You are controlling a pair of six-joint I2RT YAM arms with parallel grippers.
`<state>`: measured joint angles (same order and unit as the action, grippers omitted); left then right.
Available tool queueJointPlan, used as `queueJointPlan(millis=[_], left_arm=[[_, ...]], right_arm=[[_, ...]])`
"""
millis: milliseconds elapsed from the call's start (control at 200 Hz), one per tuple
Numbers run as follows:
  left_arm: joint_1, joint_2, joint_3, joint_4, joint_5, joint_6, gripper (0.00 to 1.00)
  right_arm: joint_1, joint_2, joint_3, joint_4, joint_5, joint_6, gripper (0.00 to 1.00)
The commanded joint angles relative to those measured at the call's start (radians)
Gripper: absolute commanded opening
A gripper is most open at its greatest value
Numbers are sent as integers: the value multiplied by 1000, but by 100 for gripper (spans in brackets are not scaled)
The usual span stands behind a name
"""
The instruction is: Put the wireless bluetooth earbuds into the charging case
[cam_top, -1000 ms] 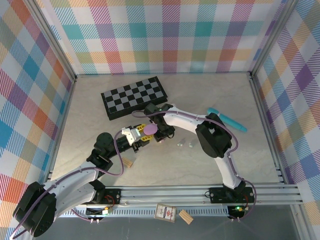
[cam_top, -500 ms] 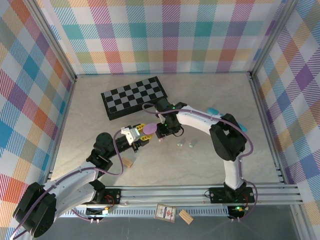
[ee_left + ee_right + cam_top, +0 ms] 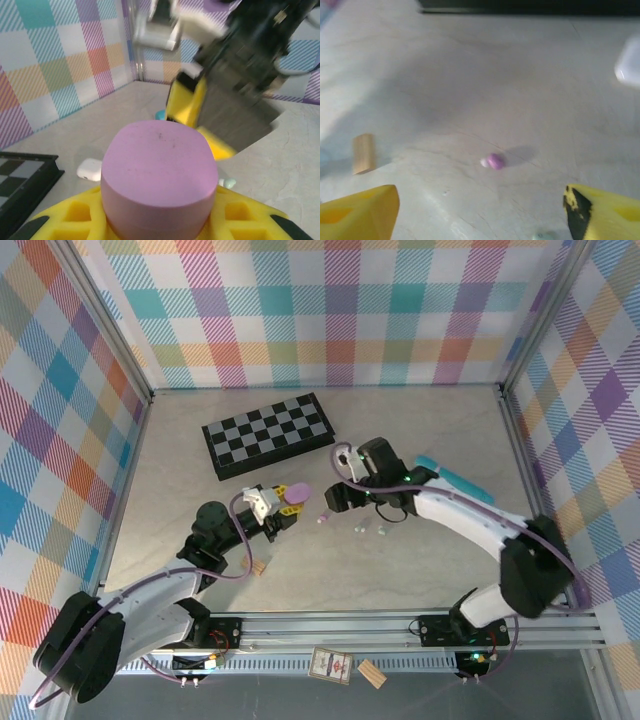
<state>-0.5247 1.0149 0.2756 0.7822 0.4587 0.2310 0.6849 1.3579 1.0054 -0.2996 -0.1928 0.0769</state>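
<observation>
My left gripper (image 3: pixel 287 502) is shut on a purple charging case (image 3: pixel 296 496), raised well above the table. In the left wrist view the charging case (image 3: pixel 159 170) sits between the yellow fingers (image 3: pixel 55 220), smooth face toward the camera. A purple earbud (image 3: pixel 322 519) lies loose on the table just right of the case. It shows as a small purple earbud (image 3: pixel 494 161) ahead of my right gripper (image 3: pixel 481 200), which is open and holds nothing. In the top view the right gripper (image 3: pixel 338 497) hovers right of the case. Two pale earbuds (image 3: pixel 360 530) lie further right.
A black chessboard (image 3: pixel 268 433) lies at the back left. A teal object (image 3: pixel 455 478) rests behind the right arm. A tan wooden block (image 3: pixel 259 567) sits near the left arm, also seen as the wooden block (image 3: pixel 363 152). A small white item (image 3: pixel 90 169) lies beyond the case.
My right gripper has opened and drawn back to the right, away from the purple case. The purple earbud now lies on the table. The left gripper keeps hold of the case.
</observation>
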Motion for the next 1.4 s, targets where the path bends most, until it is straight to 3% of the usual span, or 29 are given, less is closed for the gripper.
queueJointPlan(millis=[0, 165, 410, 820, 1100, 1395], left_arm=[[10, 10, 41, 7, 10, -22, 28], [11, 25, 56, -4, 48, -29, 29], [11, 28, 70, -12, 121, -44, 29], [11, 2, 73, -37, 173, -47, 29], [11, 4, 79, -40, 167, -50, 29], [11, 8, 83, -37, 171, -55, 29]], right_arm=[[14, -67, -17, 70, -193, -270, 91], [29, -94, 8, 76, -243, -355, 94], [50, -28, 52, 136, -217, -368, 95], [50, -24, 53, 234, -55, -345, 95], [51, -46, 29, 217, -177, -449, 96], [54, 2, 45, 201, -135, -509, 97]])
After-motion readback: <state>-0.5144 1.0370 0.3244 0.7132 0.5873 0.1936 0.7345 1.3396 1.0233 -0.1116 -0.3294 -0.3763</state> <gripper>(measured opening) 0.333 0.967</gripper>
